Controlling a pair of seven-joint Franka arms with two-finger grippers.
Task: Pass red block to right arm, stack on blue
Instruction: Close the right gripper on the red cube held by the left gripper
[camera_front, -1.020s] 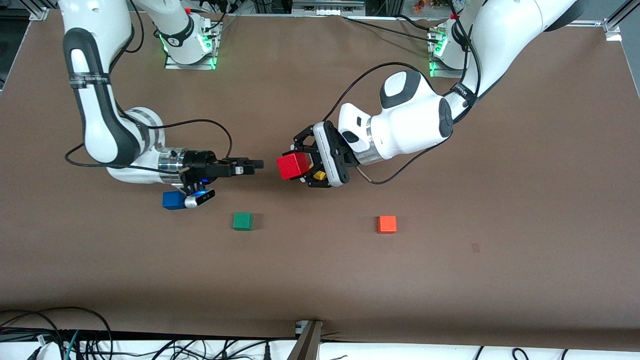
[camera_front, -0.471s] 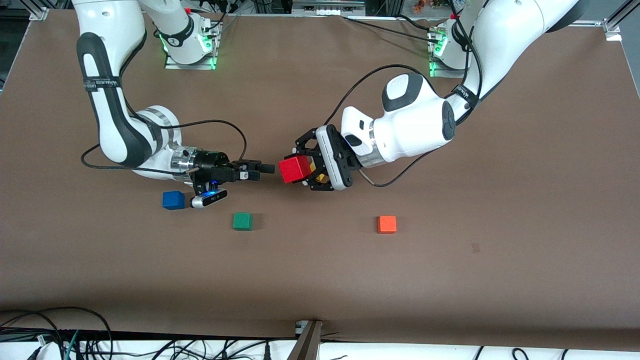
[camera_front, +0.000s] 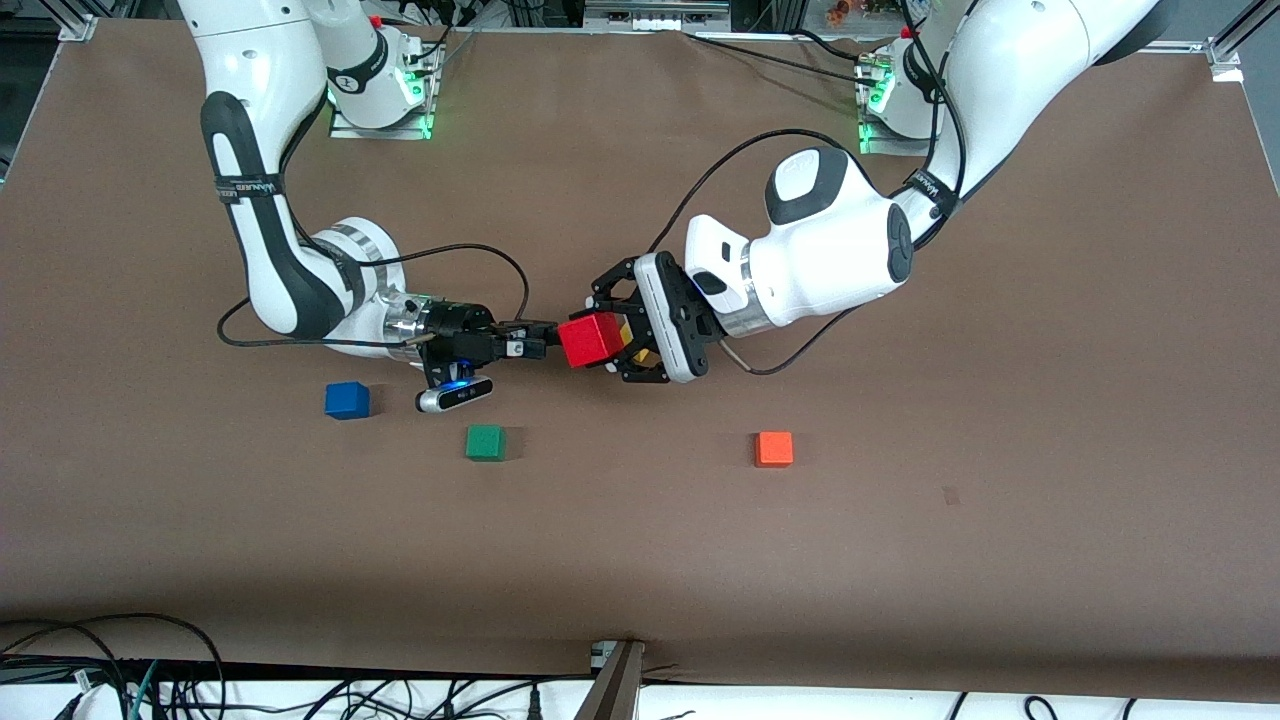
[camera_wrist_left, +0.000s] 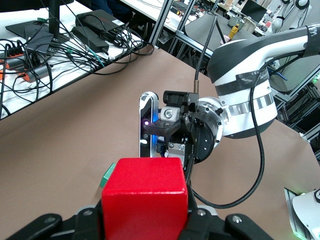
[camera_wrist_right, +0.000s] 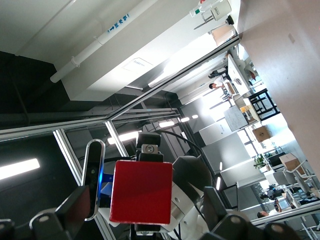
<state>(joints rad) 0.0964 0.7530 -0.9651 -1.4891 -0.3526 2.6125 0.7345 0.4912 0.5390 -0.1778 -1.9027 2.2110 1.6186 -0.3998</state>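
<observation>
Four small plain-faced cubes are showing, one of each colour: red, blue, green and orange. Three are resting on the brown matte tabletop (camera_front: 1050, 400), all well in from its edges. The blue cube (camera_front: 347, 400) is sitting toward the right arm's end of the table. The green cube (camera_front: 485, 442) is lying a little nearer the front edge than the blue one, around the middle of the tabletop's length. The orange cube (camera_front: 774, 449) is sitting toward the left arm's end, level with the green one.

The red block (camera_front: 590, 340) is being held up in the air over the middle of the tabletop, clamped between the jaws of the left gripper (camera_front: 612, 338), which is pointing sideways toward the other arm. The right arm (camera_front: 290, 270), white with a shiny silver wrist cylinder, is reaching in from its corner base. Its slim black right gripper (camera_front: 545, 338) is levelled at the red block, its jaws standing apart, with the fingertips right at the block's face; whether they are touching it cannot be told.
</observation>
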